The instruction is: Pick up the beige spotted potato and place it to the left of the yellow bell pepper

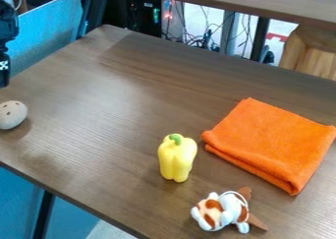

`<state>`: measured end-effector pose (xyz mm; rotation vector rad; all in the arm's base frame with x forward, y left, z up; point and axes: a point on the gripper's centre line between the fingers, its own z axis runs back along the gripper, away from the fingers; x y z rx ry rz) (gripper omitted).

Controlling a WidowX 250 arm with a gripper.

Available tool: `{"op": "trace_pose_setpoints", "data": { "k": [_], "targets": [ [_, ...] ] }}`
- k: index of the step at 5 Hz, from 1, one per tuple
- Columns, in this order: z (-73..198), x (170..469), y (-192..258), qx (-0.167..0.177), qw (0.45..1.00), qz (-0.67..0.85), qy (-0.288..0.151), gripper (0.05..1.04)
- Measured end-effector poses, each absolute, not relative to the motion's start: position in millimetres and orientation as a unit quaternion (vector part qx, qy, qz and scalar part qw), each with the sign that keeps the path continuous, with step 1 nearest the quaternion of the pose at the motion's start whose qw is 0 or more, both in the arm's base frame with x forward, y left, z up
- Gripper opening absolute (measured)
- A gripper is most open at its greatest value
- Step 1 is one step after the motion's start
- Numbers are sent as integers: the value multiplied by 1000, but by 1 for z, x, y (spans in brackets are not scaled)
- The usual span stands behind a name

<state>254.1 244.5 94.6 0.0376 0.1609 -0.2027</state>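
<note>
Camera view: end effector [5, 74] at the left edge, black, upper half of the view, partly cut off by that edge. Cannot tell how far open it is or whether it has hold of anything. Nearest thing is the potato [12, 114], beige with small dark spots, resting on the brown wood-grain counter [125, 100] near its left side, just below the end effector in the view. Pepper [175, 160], yellow with a green stem, stands upright right of centre, well apart from the potato. Cloth [269, 143], orange, folded, lies flat to the right of the pepper, near it; one corner points toward the far side of the counter. Plush toy [223, 211], white with orange-brown patches, lies nearest the camera, below the pepper and cloth in the view and apart from both. Its patterned head is toward the left; brown pointed parts extend at the right, and a thin white loop crosses its body. Beyond the counter: blue panel [51, 34] at upper left, tangled dark cables [207, 39] at top centre, light wooden object [312, 51] at upper right.
</note>
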Motion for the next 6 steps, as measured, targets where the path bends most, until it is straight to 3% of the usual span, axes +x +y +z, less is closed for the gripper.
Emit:
{"op": "trace_pose_setpoints", "data": {
  "k": [1, 3, 6],
  "targets": [
    [80, 252, 241, 2, 990, -103, 96, 1004],
    [71, 252, 237, -10, 986, -140, 86, 1004],
    [26, 257, 239, 9, 978, -124, 165, 1004]
  ]
}}
